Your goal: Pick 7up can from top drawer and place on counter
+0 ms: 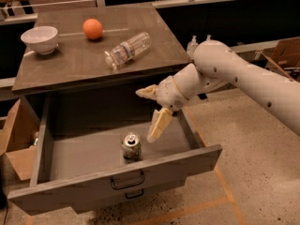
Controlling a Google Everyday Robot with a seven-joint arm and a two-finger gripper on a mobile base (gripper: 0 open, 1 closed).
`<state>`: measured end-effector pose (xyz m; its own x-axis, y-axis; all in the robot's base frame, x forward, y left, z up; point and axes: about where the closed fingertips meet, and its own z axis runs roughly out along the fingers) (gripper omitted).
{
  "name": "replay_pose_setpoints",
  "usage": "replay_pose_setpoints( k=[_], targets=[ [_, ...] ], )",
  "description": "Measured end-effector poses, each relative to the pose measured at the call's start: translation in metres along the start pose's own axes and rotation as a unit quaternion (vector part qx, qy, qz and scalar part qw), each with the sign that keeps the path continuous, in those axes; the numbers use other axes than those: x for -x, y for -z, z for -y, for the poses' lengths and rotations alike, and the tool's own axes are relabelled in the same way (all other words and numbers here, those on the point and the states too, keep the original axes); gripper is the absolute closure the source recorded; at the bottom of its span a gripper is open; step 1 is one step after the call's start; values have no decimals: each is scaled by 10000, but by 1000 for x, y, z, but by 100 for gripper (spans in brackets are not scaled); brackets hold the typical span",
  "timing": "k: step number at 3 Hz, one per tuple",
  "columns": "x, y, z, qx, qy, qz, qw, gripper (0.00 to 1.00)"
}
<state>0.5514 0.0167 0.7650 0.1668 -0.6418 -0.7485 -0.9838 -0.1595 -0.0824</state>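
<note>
The 7up can (131, 147) stands upright in the open top drawer (117, 173), near its front panel, silver lid up. My gripper (150, 114) hangs over the drawer's right half, just right of the can and above it, open and empty. One cream finger (159, 124) points down towards the drawer floor; the other (146, 92) sticks out to the left. The counter (93, 50) is the grey-brown wood-grain top behind the drawer.
On the counter lie a clear water bottle (127, 49) on its side, an orange (93, 28) and a white bowl (40, 38). A cardboard box (16, 139) stands left of the drawer. A lower drawer front with a smaller handle (127, 194) shows below.
</note>
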Motion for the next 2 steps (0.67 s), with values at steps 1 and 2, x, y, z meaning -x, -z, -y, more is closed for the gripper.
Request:
replay_pose_setpoints(
  k=[1,2],
  targets=[
    [-7,-28,9,213,54,382,9990,0],
    [-23,-48,15,345,39,677,9971,0]
  ],
)
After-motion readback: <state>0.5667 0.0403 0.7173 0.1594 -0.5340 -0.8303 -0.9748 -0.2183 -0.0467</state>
